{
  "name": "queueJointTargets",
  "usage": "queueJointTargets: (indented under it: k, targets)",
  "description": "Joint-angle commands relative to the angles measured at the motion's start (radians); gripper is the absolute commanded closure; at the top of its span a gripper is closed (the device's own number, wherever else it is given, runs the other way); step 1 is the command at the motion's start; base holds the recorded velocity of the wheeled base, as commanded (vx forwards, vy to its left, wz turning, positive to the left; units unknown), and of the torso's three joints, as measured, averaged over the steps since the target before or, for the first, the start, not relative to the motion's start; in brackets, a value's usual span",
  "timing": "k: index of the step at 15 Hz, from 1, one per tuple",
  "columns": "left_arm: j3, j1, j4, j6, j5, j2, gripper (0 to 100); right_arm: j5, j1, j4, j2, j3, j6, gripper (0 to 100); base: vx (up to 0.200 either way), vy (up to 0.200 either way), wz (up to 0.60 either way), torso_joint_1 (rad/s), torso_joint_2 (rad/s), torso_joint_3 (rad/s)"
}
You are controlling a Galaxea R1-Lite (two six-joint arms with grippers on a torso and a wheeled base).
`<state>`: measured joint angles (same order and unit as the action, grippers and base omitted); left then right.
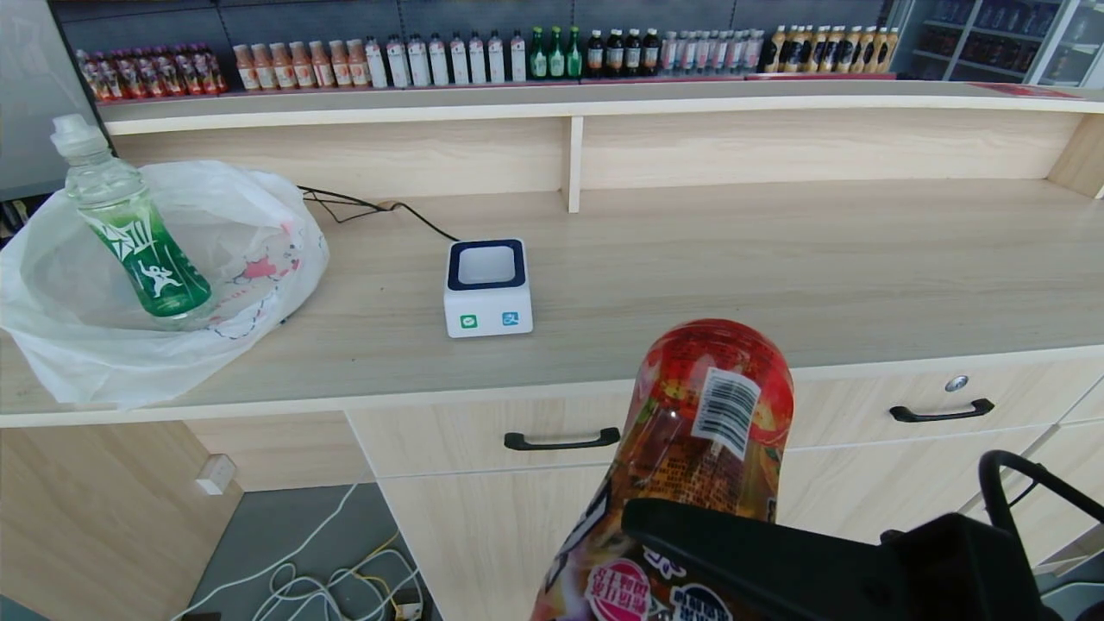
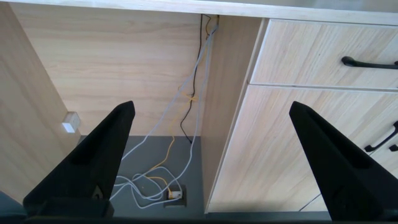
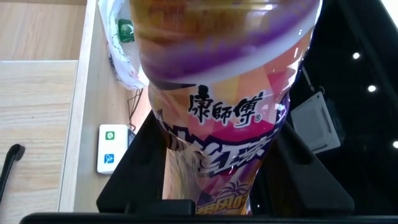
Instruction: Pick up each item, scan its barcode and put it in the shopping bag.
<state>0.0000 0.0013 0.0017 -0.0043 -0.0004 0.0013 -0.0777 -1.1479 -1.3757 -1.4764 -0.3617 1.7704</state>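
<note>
Right fingers (image 3: pixel 134 174) clamp the red bottle (image 1: pixel 690 431); left fingers (image 2: pixel 93 168) spread wide apart.

Bright, even light is falling from overhead across the counter (image 1: pixel 776 259), leaving shadows soft: the scanner (image 1: pixel 487 289) is casting only a faint one beside it. Glare is streaking the held bottle (image 1: pixel 707 405) and whitening folds of the bag (image 1: pixel 259 250). In the right wrist view small lamps (image 3: pixel 356 56) are glowing as points against a dark ceiling. In the head view the wide lens is bowing the counter's front edge toward the corners. In the left wrist view the fingers (image 2: pixel 93 168) of the left gripper (image 2: pixel 211 106) are showing as flat black shapes against evenly lit panels (image 2: pixel 124 68).
</note>
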Motion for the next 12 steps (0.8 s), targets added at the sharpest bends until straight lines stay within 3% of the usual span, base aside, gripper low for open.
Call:
queueJointTargets:
  k: [1,5,12]
  targets:
    - [0.0,0.0,0.0,0.0,0.0,0.0,0,-0.001,-0.001,0.0,-0.002,-0.002,-0.002,100,0.0,0.0,0.0,0.0,0.0,0.0]
    - [0.0,0.0,0.0,0.0,0.0,0.0,0,-0.001,-0.001,-0.002,-0.004,-0.016,-0.094,100,0.0,0.0,0.0,0.0,0.0,0.0]
    - [0.0,0.0,0.0,0.0,0.0,0.0,0,0.059,0.011,0.006,0.001,-0.21,-0.399,100,0.0,0.0,0.0,0.0,0.0,0.0]
